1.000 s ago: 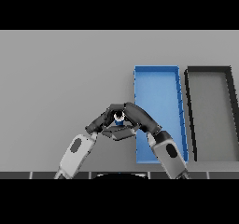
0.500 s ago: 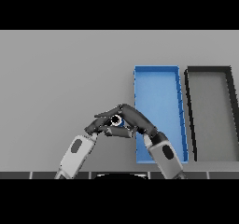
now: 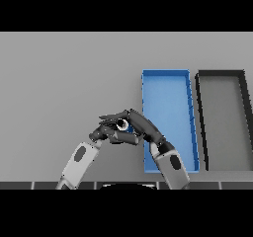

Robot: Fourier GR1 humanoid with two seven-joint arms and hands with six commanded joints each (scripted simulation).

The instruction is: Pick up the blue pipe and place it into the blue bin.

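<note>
The blue pipe (image 3: 123, 126) sits between both hands just left of the blue bin (image 3: 190, 112) — only its round end shows. The left hand (image 3: 109, 130) and right hand (image 3: 143, 126) curl their fingers around it above the worktop (image 3: 64, 83). A black bin (image 3: 242, 102) stands to the right.
</note>
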